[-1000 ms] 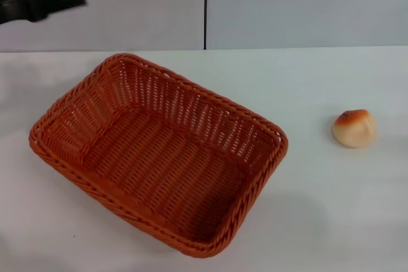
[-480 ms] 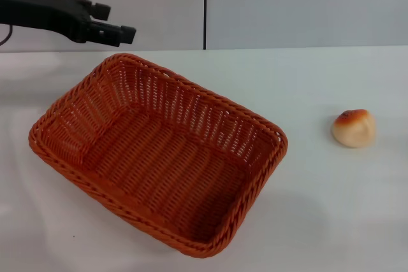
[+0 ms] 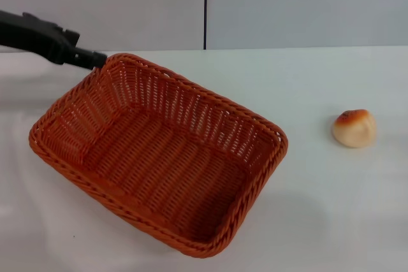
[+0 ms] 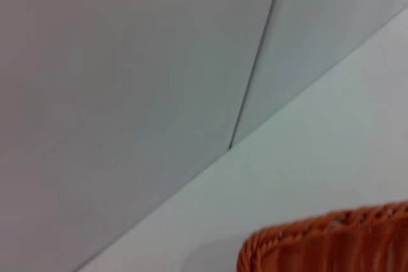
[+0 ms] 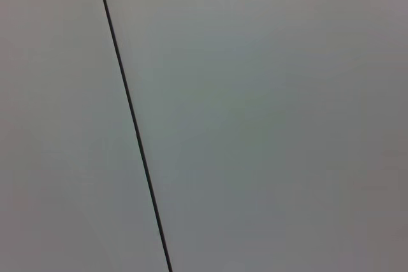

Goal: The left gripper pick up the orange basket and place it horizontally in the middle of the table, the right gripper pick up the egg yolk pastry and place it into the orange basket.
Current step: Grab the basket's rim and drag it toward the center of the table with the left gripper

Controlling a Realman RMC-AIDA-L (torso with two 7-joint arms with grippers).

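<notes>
While the left gripper is reaching the far corner of the orange basket, jaws open, the basket is sitting askew and the egg yolk pastry is waiting well apart on the table, nothing done.

A woven orange basket in wicker-style strands, likely plastic, with a braided rim, ribbed slatted sides and a slight sheen. It sits on a smooth white table with a faintly glossy finish that shows soft shadows. An egg yolk pastry has a pale, matt, doughy body and a shiny orange-brown toasted top. The left gripper looks like matt black plastic or metal. The wall behind is smooth, matt grey panels.
</notes>
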